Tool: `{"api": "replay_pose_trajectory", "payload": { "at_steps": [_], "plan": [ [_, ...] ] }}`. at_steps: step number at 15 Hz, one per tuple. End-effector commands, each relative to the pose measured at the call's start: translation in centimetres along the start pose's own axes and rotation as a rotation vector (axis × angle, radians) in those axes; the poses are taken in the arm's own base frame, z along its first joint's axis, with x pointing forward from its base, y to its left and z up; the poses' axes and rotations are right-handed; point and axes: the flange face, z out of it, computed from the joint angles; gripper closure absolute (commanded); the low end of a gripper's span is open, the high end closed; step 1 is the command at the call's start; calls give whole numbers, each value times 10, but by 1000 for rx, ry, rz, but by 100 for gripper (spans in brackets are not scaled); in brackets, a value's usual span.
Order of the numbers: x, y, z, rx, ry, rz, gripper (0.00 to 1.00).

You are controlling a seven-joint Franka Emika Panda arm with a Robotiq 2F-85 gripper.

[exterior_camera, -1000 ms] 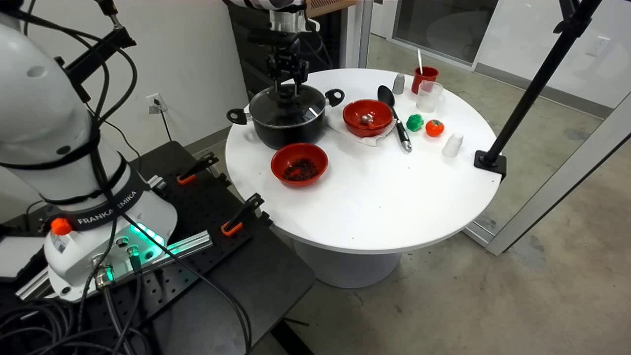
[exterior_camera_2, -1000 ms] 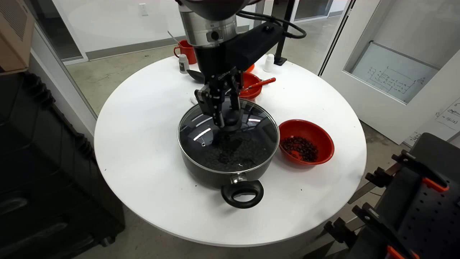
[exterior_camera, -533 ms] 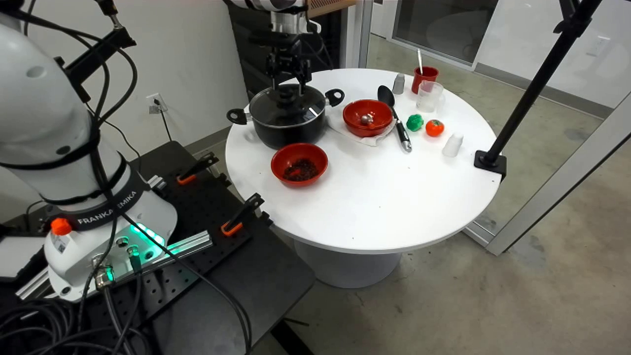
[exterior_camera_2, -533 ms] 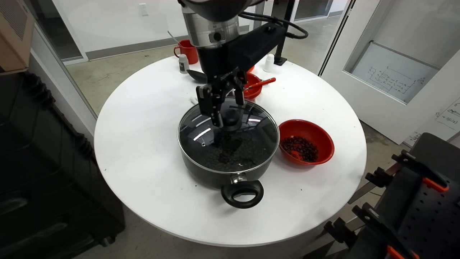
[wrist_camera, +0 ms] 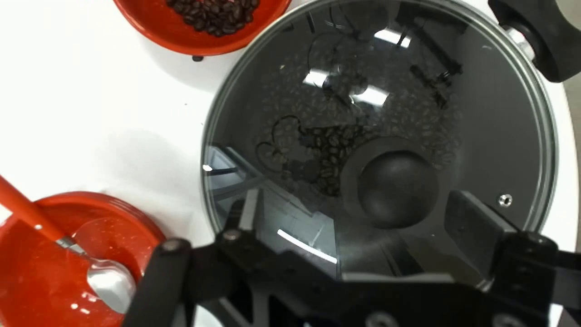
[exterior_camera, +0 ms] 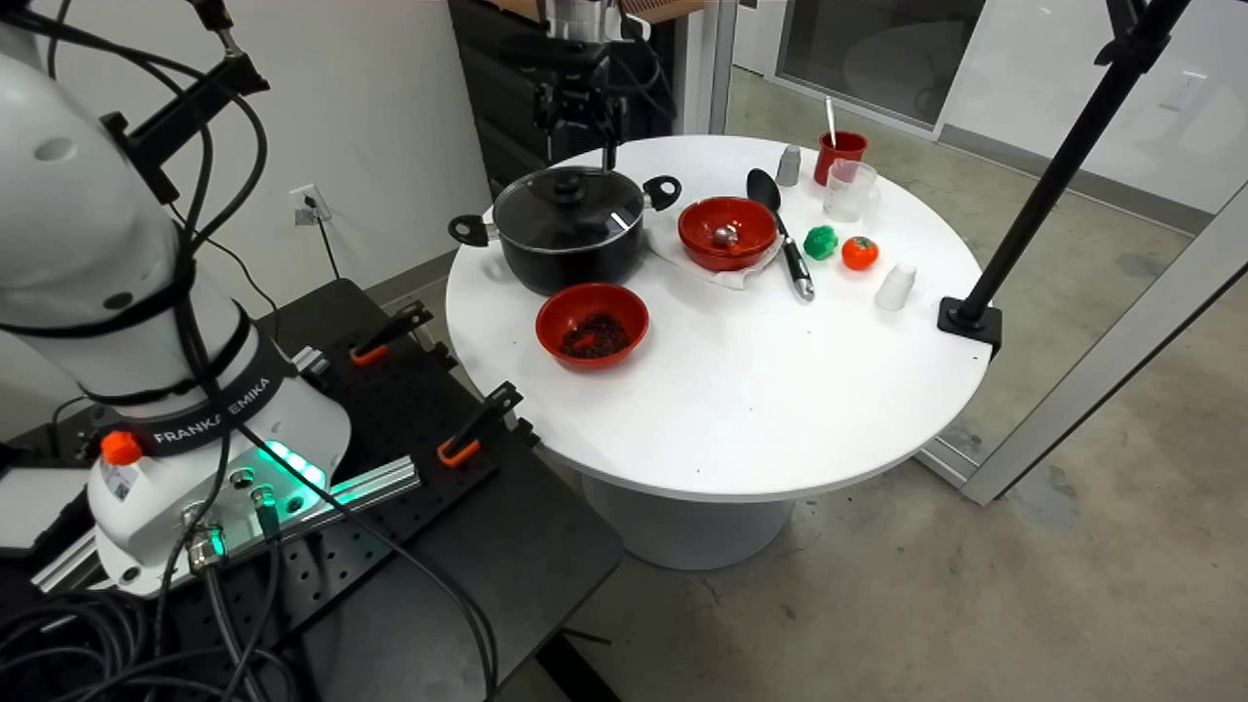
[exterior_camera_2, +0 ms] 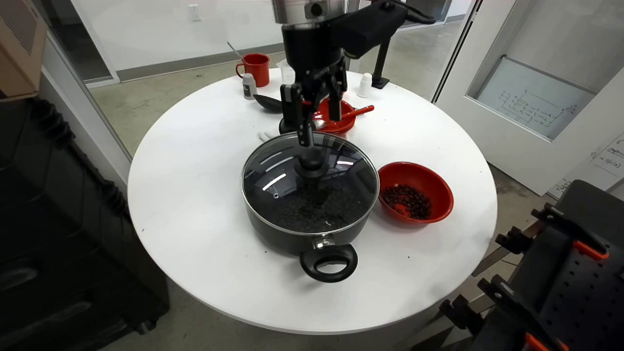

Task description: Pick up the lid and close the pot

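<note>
While my fingers stand apart, empty, the glass lid sits on the pot; I judge the lid stiff, slick, breakable, best held by its black knob, not the pot handle farther right in my wrist view.

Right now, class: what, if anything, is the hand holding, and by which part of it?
Nothing is held: the hand is open above the glass lid, clear of its black knob.
</note>
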Motion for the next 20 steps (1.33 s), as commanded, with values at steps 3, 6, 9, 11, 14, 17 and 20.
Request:
{"api": "replay_pose_trajectory", "payload": {
  "at_steps": [3,6,9,11,14,17,20],
  "plan": [
    [-38,17,-62,45,55,-47,0],
    [-55,23,-99,79,78,-67,0],
    [-69,27,-135,121,123,-36,0],
    [-80,31,-157,153,182,37,0],
    [-99,38,-181,189,262,157,0],
    [-90,40,-182,172,240,125,0],
    [-95,40,-182,173,244,136,0]
  ]
}}
